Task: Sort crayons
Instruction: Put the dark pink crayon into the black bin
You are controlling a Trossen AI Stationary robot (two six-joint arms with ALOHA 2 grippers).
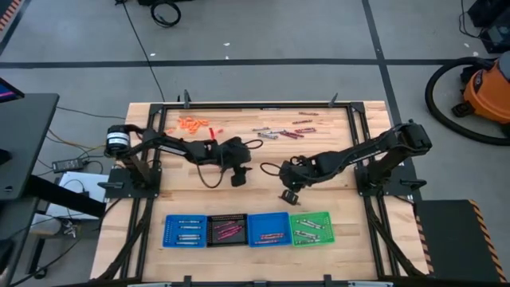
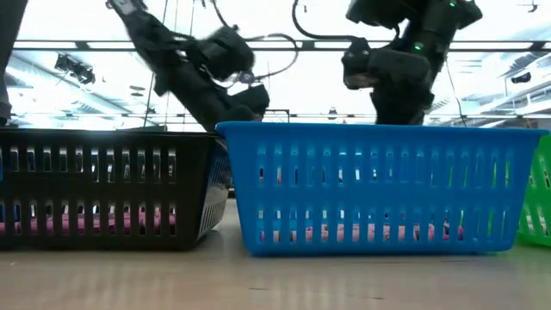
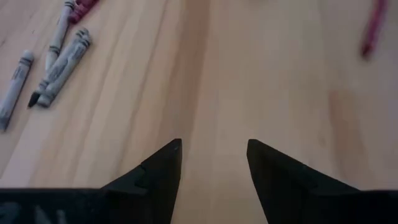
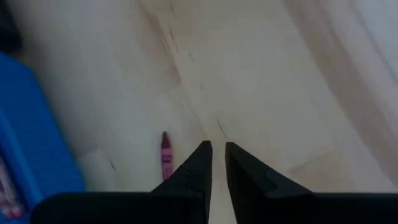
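Observation:
Loose crayons lie on the table's far part: an orange heap (image 1: 195, 125) and grey and maroon ones (image 1: 279, 131). My left gripper (image 1: 238, 174) hovers open and empty over bare wood at the table's middle. Its wrist view shows grey crayons (image 3: 59, 65) and a maroon one (image 3: 372, 31) ahead of it. My right gripper (image 1: 287, 195) is slightly open and empty, low over the wood just far of the trays. A single magenta crayon (image 4: 165, 155) lies flat on the table close beside one of its fingers.
Four trays stand in a row at the near edge: blue (image 1: 185, 231), black (image 1: 227, 231), blue (image 1: 268, 229) and green (image 1: 311, 228), each with crayons inside. The second blue tray's rim (image 4: 25, 143) shows close to my right gripper. Bare wood lies between the trays and the loose crayons.

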